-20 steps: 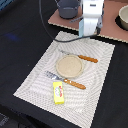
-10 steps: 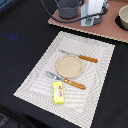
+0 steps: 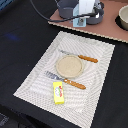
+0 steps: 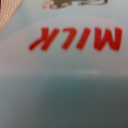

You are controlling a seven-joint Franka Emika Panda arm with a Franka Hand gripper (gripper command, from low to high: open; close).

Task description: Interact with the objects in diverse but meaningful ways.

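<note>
The robot's jaws (image 3: 80, 21) hold the milk carton (image 4: 64, 75), pressed close to the wrist camera. The carton (image 3: 79, 22) hangs from the jaws by the pan (image 3: 67, 10), at 12 o'clock from the plate (image 3: 69, 66); at 6 o'clock lies 1 yellow packet (image 3: 59, 92).
</note>
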